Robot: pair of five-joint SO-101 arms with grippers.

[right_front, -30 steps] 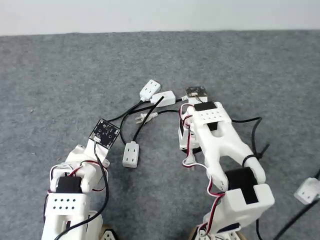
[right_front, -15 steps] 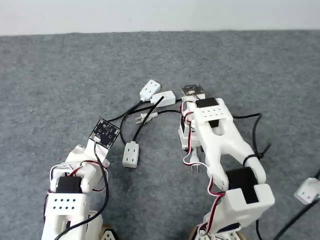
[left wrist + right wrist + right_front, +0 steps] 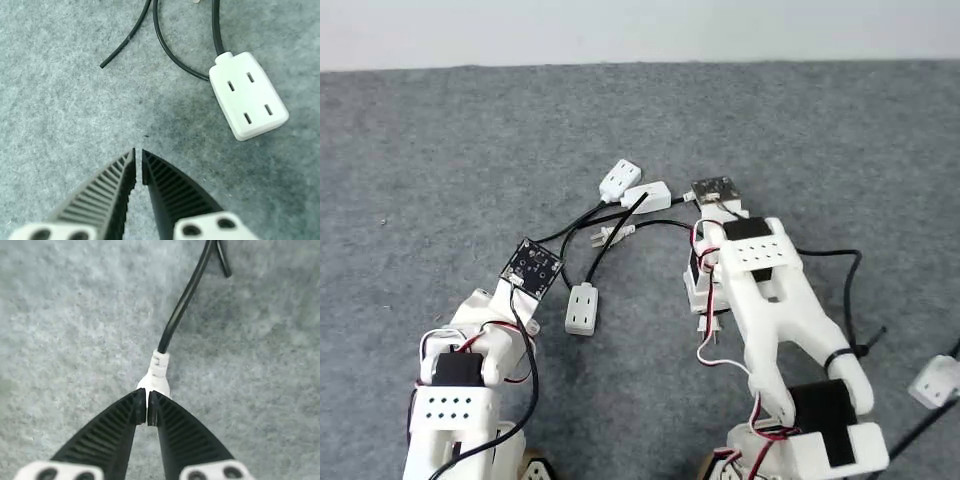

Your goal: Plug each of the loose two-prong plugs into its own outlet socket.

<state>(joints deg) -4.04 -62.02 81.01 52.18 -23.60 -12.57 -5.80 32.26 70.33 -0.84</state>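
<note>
One plug [image 3: 157,375] lies beneath the right end effector [image 3: 146,392], with its cord [image 3: 186,300] trailing far. The closest outlet socket [image 3: 581,308] lies to its left on the worktop [image 3: 840,140], long axis near-to-far. The left end effector [image 3: 138,152], closed and empty, sits nearer it.

Nothing legible can be made out in any view. The socket block [image 3: 248,95] has a plain white face with only its slots. The plug [image 3: 156,377] carries no print that can be read. Any marks on the wrist board [image 3: 531,265] are too small to tell.
</note>
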